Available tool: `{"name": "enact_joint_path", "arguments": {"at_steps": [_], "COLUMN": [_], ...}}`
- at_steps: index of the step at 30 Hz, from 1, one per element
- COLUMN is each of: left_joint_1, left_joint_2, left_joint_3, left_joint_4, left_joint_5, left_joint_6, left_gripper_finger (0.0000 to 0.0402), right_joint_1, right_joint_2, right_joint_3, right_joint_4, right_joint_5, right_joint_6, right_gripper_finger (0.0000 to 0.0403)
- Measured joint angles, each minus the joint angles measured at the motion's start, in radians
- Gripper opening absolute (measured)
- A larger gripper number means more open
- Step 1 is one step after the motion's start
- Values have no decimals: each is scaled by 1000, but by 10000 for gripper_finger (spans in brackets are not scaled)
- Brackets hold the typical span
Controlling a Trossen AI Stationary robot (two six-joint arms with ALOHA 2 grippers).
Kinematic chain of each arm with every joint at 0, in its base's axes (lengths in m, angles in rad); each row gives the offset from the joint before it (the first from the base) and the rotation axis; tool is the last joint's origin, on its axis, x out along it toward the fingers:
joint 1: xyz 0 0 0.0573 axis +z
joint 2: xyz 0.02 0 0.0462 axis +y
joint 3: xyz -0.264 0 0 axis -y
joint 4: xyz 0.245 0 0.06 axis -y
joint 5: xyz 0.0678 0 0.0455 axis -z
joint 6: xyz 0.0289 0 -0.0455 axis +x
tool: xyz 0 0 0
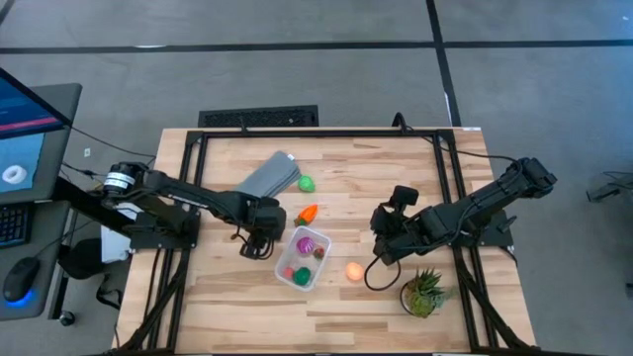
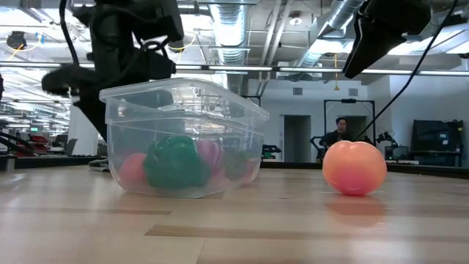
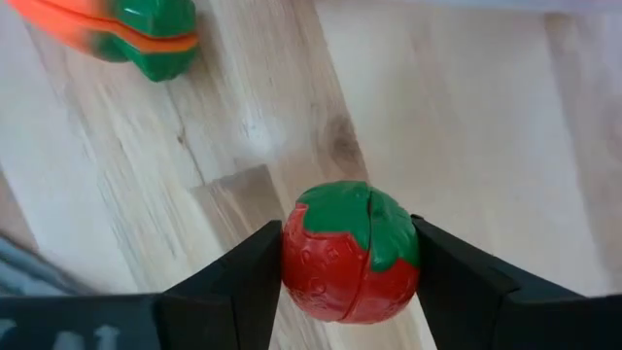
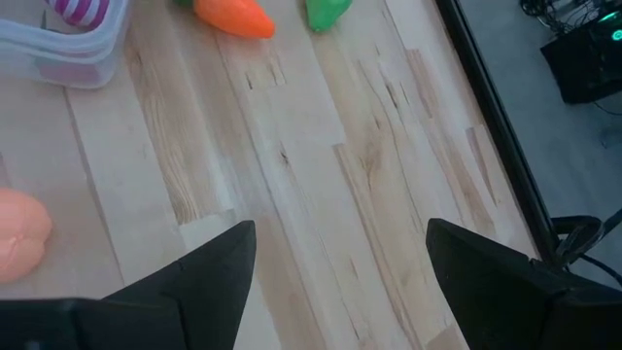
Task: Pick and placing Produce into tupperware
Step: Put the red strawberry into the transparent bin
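The left hand is pinching a red strawberry between its two fingers, green cap facing the wrist camera, just beside the tub on the table. The right hand is hanging with fingers spread wide, holding nothing, near the orange ball. The tub is lying with its long axis running diagonally, holding purple, red and green pieces. The carrot is lying just beyond it, its tip pointing away from the tub.

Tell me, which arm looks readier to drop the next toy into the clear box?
Left. Its gripper holds a strawberry right beside the tupperware; the right gripper is open and empty.
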Motion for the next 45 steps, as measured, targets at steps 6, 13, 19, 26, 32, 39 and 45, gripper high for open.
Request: {"name": "enact_joint_path", "arguments": {"at_steps": [6, 13, 19, 26, 32, 39, 45], "left_joint_1": [-25, -70, -111, -147, -162, -164, -164], "left_joint_2": [0, 0, 0, 0, 0, -1, -1], "left_joint_3": [116, 253, 332, 342, 341, 234, 146], "left_joint_4": [-143, -190, -180, -39, 61, 248, 388], "left_joint_5": [0, 0, 1, 23, 26, 46, 46], "left_joint_6": [-47, -61, -62, -52, -28, -26, -42], "left_gripper_finger": [191, 191, 191, 191, 191, 191, 191], "right_joint_1": [0, 8, 44, 80, 110, 156, 191], "right_joint_2": [0, 0, 0, 0, 0, 0, 0], "right_joint_3": [0, 0, 0, 0, 0, 0, 0], "right_joint_4": [0, -11, -15, 0, 8, 9, 9], "right_joint_5": [0, 0, 2, 3, 22, 61, 87], "right_joint_6": [-2, -2, 1, 9, 25, 45, 60], "right_gripper_finger": [324, 324, 324, 324, 324, 324, 324]}}
